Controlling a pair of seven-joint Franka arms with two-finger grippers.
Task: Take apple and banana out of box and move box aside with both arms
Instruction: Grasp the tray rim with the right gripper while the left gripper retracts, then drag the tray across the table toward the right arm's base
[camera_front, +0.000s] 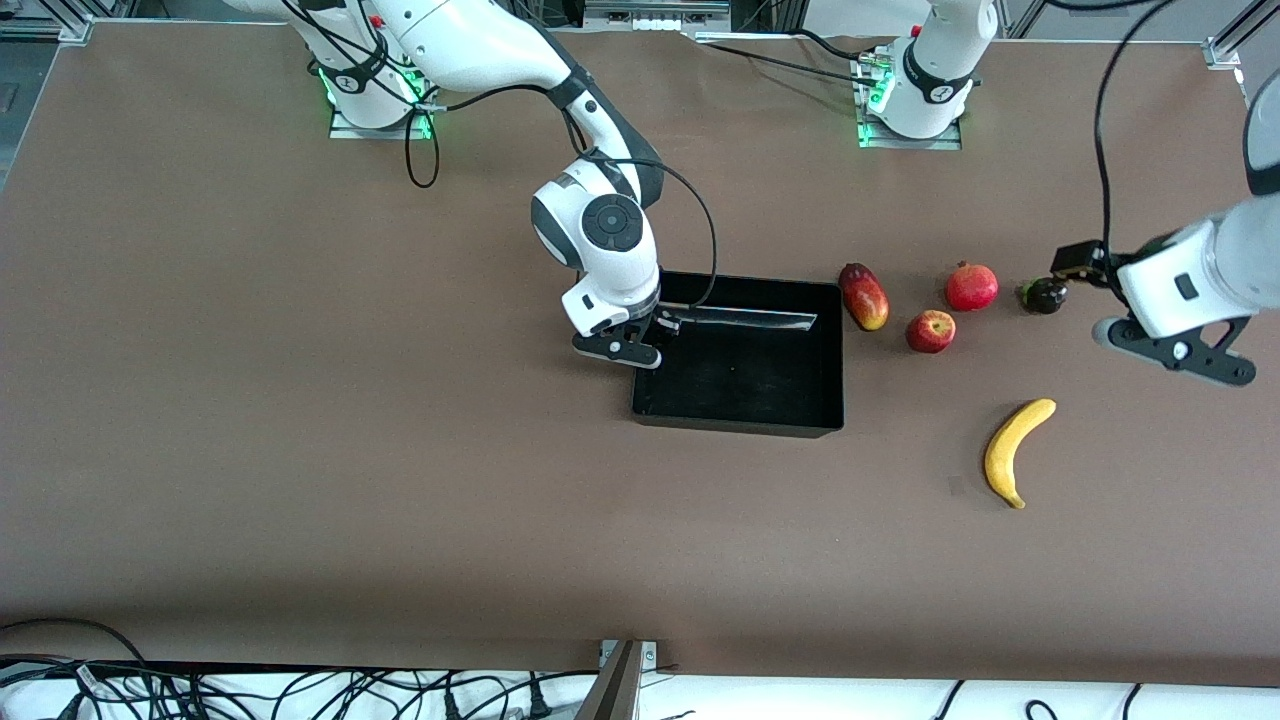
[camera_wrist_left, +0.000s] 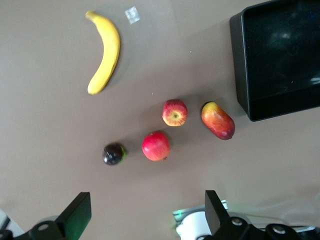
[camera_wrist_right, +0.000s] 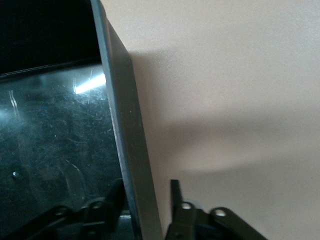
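The black box (camera_front: 740, 425) sits mid-table and holds nothing. My right gripper (camera_front: 632, 347) is down at the box's wall toward the right arm's end. In the right wrist view the right gripper (camera_wrist_right: 147, 187) straddles that wall (camera_wrist_right: 125, 125), one finger inside and one outside, with a gap at the outer finger (camera_wrist_right: 175, 200). The yellow banana (camera_front: 1012, 450) and the red apple (camera_front: 930, 331) lie on the table toward the left arm's end. My left gripper (camera_front: 1180, 352) is open and empty, up over the table at that end. The left wrist view shows the banana (camera_wrist_left: 106, 55), apple (camera_wrist_left: 174, 112) and box (camera_wrist_left: 240, 65).
A red-yellow mango (camera_front: 864, 296) lies beside the box. A red pomegranate (camera_front: 971, 287) and a small dark fruit (camera_front: 1043, 295) lie farther from the front camera than the apple. The arm bases (camera_front: 915, 90) stand along the table's edge farthest from that camera.
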